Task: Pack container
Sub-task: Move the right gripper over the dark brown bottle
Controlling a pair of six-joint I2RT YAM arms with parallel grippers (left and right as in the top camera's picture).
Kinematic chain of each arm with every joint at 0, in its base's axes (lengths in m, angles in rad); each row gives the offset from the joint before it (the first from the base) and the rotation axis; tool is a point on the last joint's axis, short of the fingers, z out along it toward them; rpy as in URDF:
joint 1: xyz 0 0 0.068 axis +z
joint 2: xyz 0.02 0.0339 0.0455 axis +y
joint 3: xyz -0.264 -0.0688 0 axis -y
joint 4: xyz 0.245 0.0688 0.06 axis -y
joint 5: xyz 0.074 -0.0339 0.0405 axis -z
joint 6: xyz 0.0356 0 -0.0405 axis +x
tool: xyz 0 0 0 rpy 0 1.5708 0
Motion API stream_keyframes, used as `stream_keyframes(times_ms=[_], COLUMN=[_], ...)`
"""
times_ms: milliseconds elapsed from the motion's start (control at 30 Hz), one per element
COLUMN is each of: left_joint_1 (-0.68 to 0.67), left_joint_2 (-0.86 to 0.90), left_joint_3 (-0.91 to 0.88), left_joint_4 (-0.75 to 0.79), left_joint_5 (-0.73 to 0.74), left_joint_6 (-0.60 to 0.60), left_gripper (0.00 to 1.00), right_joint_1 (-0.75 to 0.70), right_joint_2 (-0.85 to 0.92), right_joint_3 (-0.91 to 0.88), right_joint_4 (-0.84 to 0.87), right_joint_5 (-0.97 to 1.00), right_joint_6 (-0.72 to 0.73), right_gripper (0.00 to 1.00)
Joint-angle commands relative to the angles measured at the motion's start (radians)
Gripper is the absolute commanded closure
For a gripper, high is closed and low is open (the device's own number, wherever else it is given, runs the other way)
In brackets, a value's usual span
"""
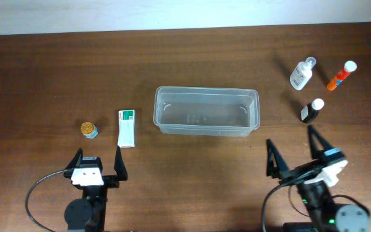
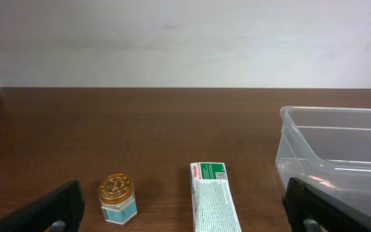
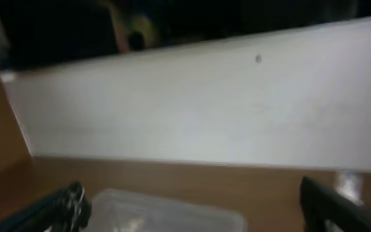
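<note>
The container [image 1: 207,111] is a clear, empty plastic tub at the table's middle; it also shows at the right of the left wrist view [image 2: 340,154] and, blurred, low in the right wrist view [image 3: 166,212]. My left gripper [image 1: 97,163] is open and empty near the front left, just in front of a white and green box [image 1: 127,127] and a small gold-lidded jar [image 1: 89,129]. My right gripper [image 1: 294,151] is open and empty at the front right, near a small black bottle with a white cap [image 1: 312,111].
A small clear bottle [image 1: 302,73] and an orange tube with a white cap [image 1: 341,75] lie at the far right. The box [image 2: 214,205] and the jar [image 2: 117,198] lie between my left fingers' line of sight. A pale wall borders the table's far edge.
</note>
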Motion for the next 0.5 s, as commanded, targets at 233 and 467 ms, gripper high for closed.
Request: stream_keyframes(times_ms=[233, 467], left_joint_1=[0.007, 0.007], left_joint_2=[-0.009, -0.009], left_joint_3=[-0.004, -0.004], left_joint_4=[-0.001, -0.001], left_joint_5=[0.014, 0.014], left_joint_6=[0.011, 0.012], left_gripper=[0.01, 0.01], right_joint_1=[0.003, -0.08], right_joint_2=[0.622, 1.015], right_joint_3=[0.666, 1.128], right_joint_4=[-0.483, -0.904], right_joint_5=[0.235, 0.235], right_joint_6=[-0.203, -0.203], right_gripper=[0.02, 0.02])
